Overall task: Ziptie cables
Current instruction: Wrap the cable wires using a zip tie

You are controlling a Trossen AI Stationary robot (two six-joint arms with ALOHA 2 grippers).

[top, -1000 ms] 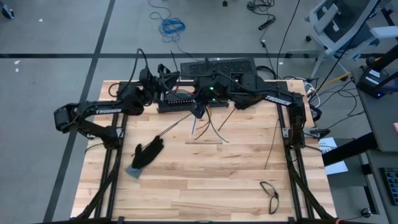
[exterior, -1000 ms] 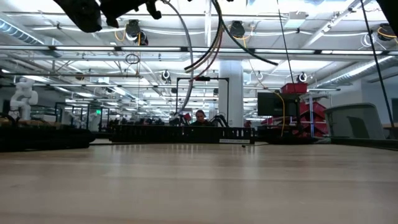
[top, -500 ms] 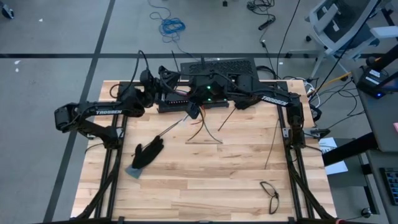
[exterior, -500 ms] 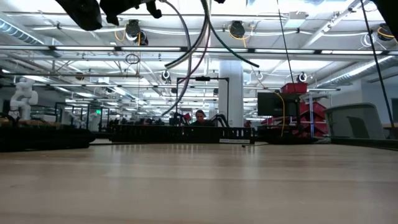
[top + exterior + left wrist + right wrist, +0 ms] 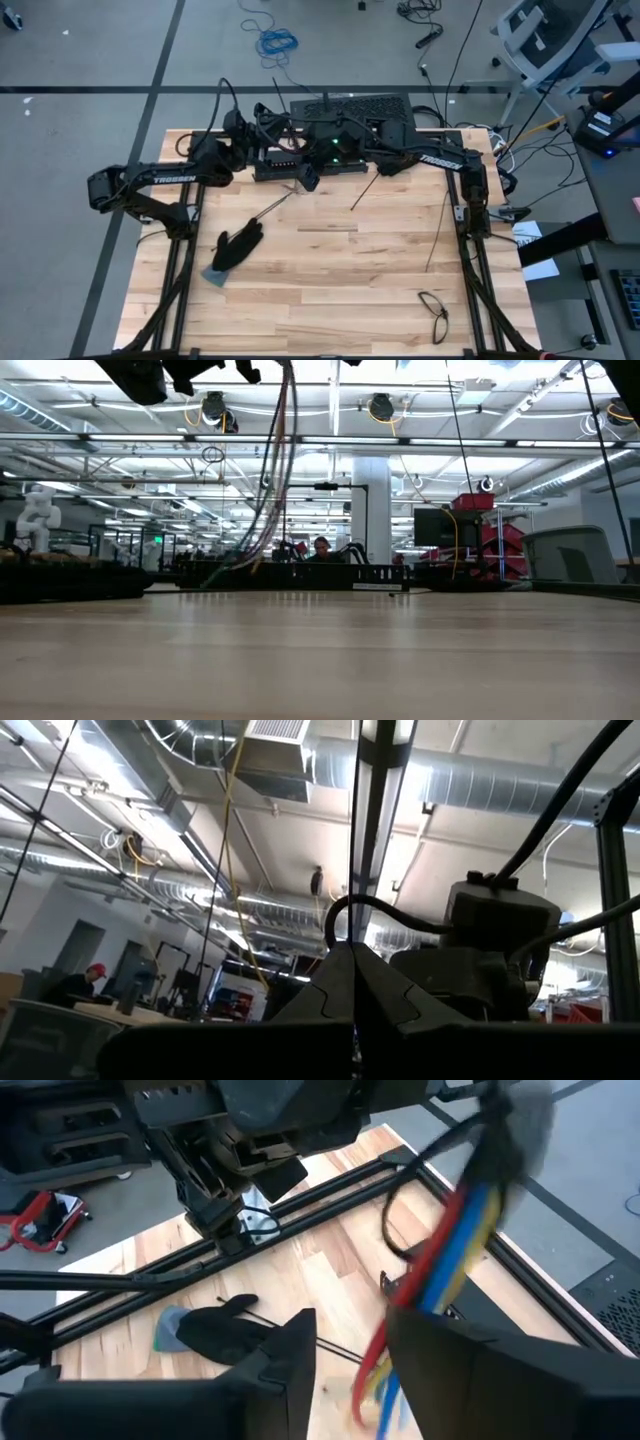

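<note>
The cables (image 5: 268,480) now hang as one close bundle. In the low view they drop from the top edge left of centre and trail down toward the back of the surface (image 5: 330,280). A second ago they fanned out in separate arcs near the top middle of that view. In the high view their loose ends lay spread over the boards at the centre, and that patch now shows only bare wood.

In the right wrist view the cables (image 5: 450,1270) are a blurred streak of red, blue and yellow, so I judge them to be swinging. They pass through the gap of the right hand (image 5: 350,1325), whose fingers have just spread apart and stand wider than the bundle. The grip that carried the wires looks released or loosened. In the high view this hand (image 5: 308,178) sits above centre, having drifted left from where it was.

The left hand (image 5: 355,955) is pressed together, pointing up at the ceiling. A thin dark line rises from its seam, and I cannot tell whether it is pinched there.

For the task, the wires look gathered but not yet tied. A black glove (image 5: 238,245) lies at lower left.
</note>
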